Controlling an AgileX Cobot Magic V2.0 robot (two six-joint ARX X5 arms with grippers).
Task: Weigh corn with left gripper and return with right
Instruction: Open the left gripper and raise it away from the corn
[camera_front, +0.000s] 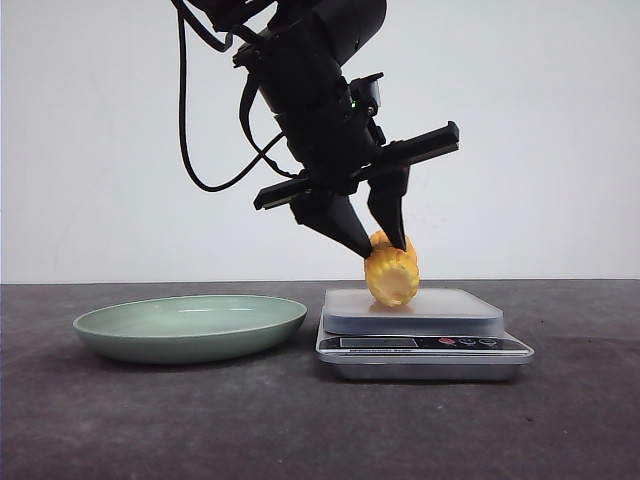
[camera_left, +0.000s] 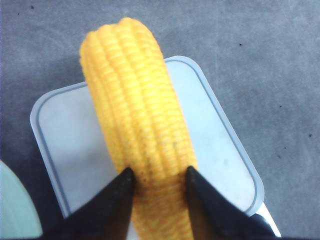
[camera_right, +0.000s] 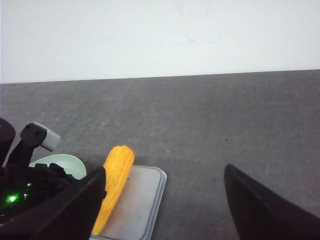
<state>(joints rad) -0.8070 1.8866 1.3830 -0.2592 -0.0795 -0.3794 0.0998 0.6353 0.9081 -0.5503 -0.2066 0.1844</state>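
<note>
The yellow corn lies tilted with its lower end at the pale platform of the kitchen scale. My left gripper comes down from above and is opening around the corn's upper part. In the left wrist view both black fingertips are at the cob's sides over the scale platform, with the gripper around it. My right gripper is open wide and empty, away from the scale; its view shows the corn on the platform. It is out of the front view.
A pale green plate stands on the dark table left of the scale, also seen in the right wrist view. The scale's display and buttons face the front. A white wall stands behind.
</note>
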